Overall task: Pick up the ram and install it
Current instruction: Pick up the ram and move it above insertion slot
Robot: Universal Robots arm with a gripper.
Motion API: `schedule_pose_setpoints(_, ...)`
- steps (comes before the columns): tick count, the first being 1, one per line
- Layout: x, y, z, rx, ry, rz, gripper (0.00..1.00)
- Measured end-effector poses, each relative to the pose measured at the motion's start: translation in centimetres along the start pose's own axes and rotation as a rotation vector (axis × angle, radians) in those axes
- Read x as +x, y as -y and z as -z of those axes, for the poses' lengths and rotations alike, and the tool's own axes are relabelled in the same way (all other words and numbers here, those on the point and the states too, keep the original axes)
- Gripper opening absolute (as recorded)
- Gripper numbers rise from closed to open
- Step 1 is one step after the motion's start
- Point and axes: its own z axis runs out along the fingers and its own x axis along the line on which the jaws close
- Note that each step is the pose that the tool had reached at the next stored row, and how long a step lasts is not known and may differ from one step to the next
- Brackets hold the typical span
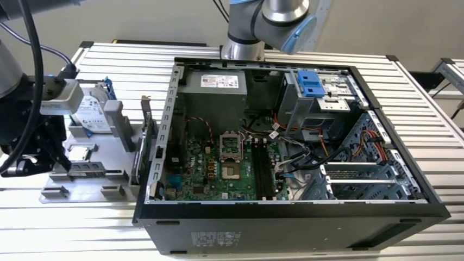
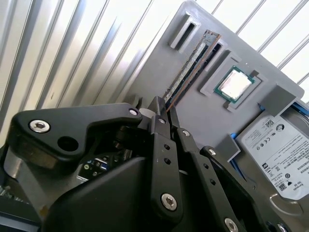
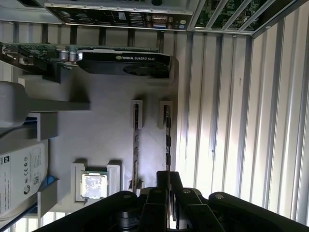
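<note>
Arm wrist (image 1: pixel 45 98) is low over the flat grey plastic parts tray (image 1: pixel 94 147), cables trailing off it. The tray lies on the ribbed aluminium slat surface (image 1: pixel 130 60), just beside the open black computer case (image 1: pixel 290 217), on the exterior view's left.

In both wrist views the black pincer (image 2: pixel 165 107) (image 3: pixel 169 176) points down at the tray and is clenched on the ram near its middle. Its two fingers (image 2: pixel 161 145) are nearly together with the board between them.

The ram, a long narrow circuit-board stick (image 2: pixel 190 67) (image 3: pixel 167 140), is held on edge above the tray. Its far end is clear of the raised grey slot blocks. It is lifted. It runs along the tray edge that faces the bare slats.

On the tray:
- The small square silver processor chip (image 2: pixel 235 83) (image 3: pixel 94 185) sits in its own recess, apart from the ram.
- The large silver hard drive with blue rails (image 2: pixel 277 154) (image 3: pixel 17 176) is past the chip, at the tray side away from the ram.
- The black graphics card (image 3: pixel 125 62) stands at the tray end far from the pincer.

Room: open slats (image 3: pixel 231 121) run beside the tray's ram edge. Above the tray, the ram's top edge is free. A second slot strip (image 3: pixel 137 140) lies close beside the ram toward the chip.

Inside the case, off the tray, the black memory slots (image 1: pixel 262 168) are on the green motherboard.
</note>
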Motion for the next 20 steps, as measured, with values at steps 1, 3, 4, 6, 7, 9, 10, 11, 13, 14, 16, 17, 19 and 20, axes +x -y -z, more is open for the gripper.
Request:
schedule_pose_setpoints(1,0.00,0.00,0.03,-0.0001,0.0000,0.000,0.00)
schedule_pose_setpoints(3,0.00,0.00,0.06,-0.0002,-0.0002,0.000,0.00)
schedule_pose_setpoints(4,0.00,0.00,0.08,-0.0002,-0.0001,0.000,0.00)
schedule_pose_setpoints(6,0.00,0.00,0.12,-0.0001,-0.0001,0.000,0.00)
schedule_pose_setpoints(7,0.00,0.00,0.17,0.0002,0.0001,0.000,0.00)
schedule_pose_setpoints(9,0.00,0.00,0.31,0.0001,0.0001,0.000,0.00)
schedule_pose_setpoints(10,0.00,0.00,0.37,0.0000,0.0000,0.000,0.00)
schedule_pose_setpoints(11,0.00,-0.01,0.45,0.0000,0.0000,0.000,0.00)
schedule_pose_setpoints(13,0.00,-0.01,0.55,-0.0001,-0.0001,0.000,0.00)
schedule_pose_setpoints(14,0.00,-0.01,0.61,-0.0001,0.0000,0.000,0.00)
schedule_pose_setpoints(16,0.00,-0.01,0.73,-0.0001,0.0000,0.000,0.00)
schedule_pose_setpoints(17,0.00,-0.01,0.79,0.0000,0.0000,0.000,0.00)
schedule_pose_setpoints(19,0.00,-0.01,0.92,0.0000,0.0000,0.000,0.00)
schedule_pose_setpoints(20,0.00,-0.01,0.99,-0.0001,0.0000,0.000,0.00)
